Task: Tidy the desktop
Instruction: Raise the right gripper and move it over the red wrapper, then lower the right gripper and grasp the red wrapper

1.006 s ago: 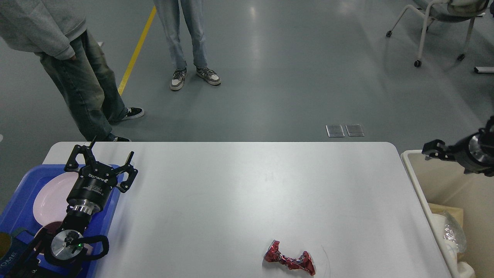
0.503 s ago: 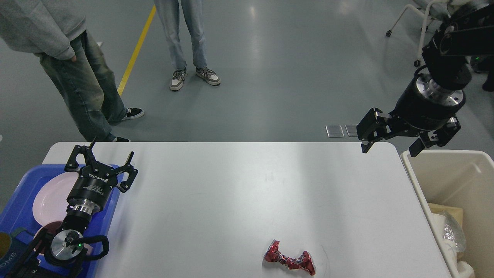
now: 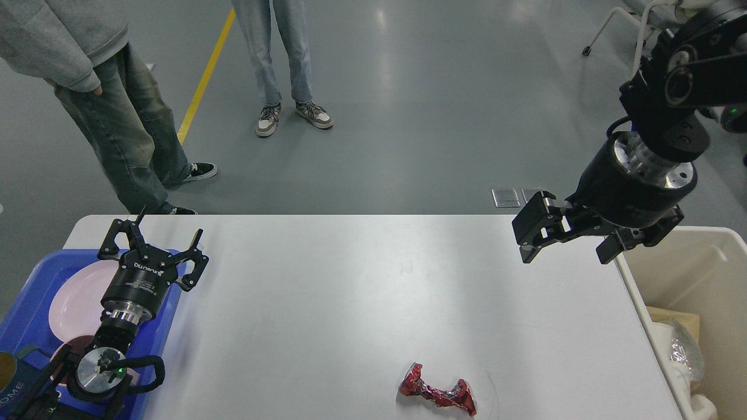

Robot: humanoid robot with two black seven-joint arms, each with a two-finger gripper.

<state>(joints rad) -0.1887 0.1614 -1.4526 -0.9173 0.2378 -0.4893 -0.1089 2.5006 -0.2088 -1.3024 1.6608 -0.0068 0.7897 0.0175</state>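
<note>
Head view: red wrapper (image 3: 437, 395) alone on desktop (image 3: 350, 291).
Right gripper (image 3: 565, 252): jaws wide, empty.
Left gripper (image 3: 153, 244): jaws wide, empty.
Risk: foil skids if pinched off-centre.

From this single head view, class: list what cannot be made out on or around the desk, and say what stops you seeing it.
- Blue tray: the view's left and bottom edges crop it, and the left arm covers part of the pink plate.
- Beige bin: the right edge crops it; its contents show only partly.
- Red crumpled wrapper: print too small to read.
- The two bystanders: cropped above the waist by the top edge.
</note>
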